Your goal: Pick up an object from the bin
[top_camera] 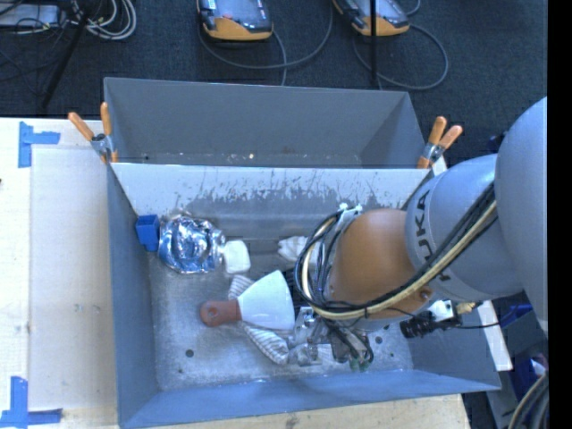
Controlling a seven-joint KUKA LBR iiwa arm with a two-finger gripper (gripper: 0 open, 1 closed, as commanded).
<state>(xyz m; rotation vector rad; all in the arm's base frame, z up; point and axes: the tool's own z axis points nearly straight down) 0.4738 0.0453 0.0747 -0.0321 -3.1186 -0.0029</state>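
The grey metal bin (134, 347) stood open, with its near wall at the lower edge of the camera view. The gripper (311, 345) was low over the near-right part of the bin floor, close to that near wall. It could not be determined whether the gripper was released or clenched, because the wrist hardware hid its working end. No thing was visibly grasped.

Just to the left of the gripper lay the near end of a grey-and-white striped cloth (271, 342). The view did not show whether the two were in contact. The cloth ran back and to the left, under a white cone-shaped plastic piece (266, 300). The cone lay on its side with its wide mouth towards the gripper. A short brown rounded handle (217, 312) joined the cone's narrow end and pointed left across the floor.

Above the gripper, the orange dome-shaped wrist cover (375, 257) and a loop of black and yellow cables (313, 271) hung over the right half of the bin.

Farther back, a crumpled white scrap (292, 248) lay near the cables. A small white block (235, 256) rested to the left of the scrap. The block touched a crumpled silver foil bundle (189, 244) with a blue cap (147, 232) at its left end, against the left wall.
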